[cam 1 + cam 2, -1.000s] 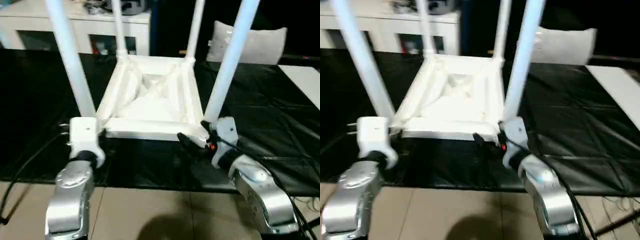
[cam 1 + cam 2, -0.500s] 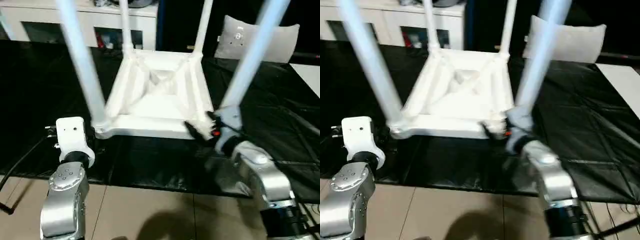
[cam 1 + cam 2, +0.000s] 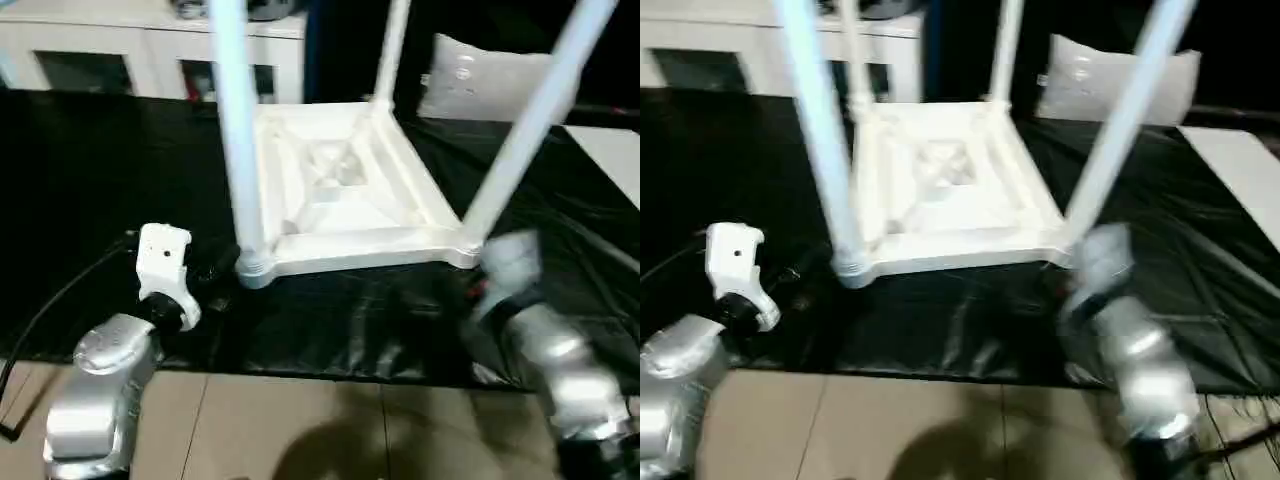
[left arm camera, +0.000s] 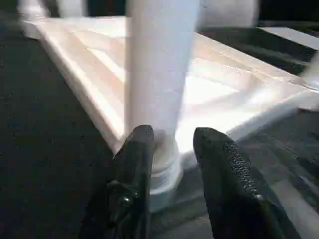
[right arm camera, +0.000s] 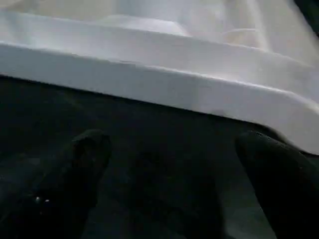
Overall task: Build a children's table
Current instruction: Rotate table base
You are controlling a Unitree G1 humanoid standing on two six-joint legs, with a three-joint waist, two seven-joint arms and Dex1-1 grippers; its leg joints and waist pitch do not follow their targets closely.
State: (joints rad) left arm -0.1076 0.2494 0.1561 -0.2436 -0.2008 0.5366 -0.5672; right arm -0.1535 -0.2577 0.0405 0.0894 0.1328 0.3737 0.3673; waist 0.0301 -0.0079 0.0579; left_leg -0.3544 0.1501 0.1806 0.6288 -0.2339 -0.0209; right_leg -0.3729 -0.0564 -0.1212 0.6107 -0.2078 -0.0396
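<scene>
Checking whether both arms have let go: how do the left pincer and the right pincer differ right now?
The left pincer has its fingers set fairly close, pointing at the near leg without clamping it. The right pincer is spread wide, facing the tabletop edge. Both hold nothing and sit over the black sheet.

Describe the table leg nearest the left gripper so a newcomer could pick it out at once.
On the black sheet lies the upturned white tabletop with legs rising from its corners. Take the near corner beside the left gripper: that leg looks thickest and stands almost straight, unlike the slanting right one.
</scene>
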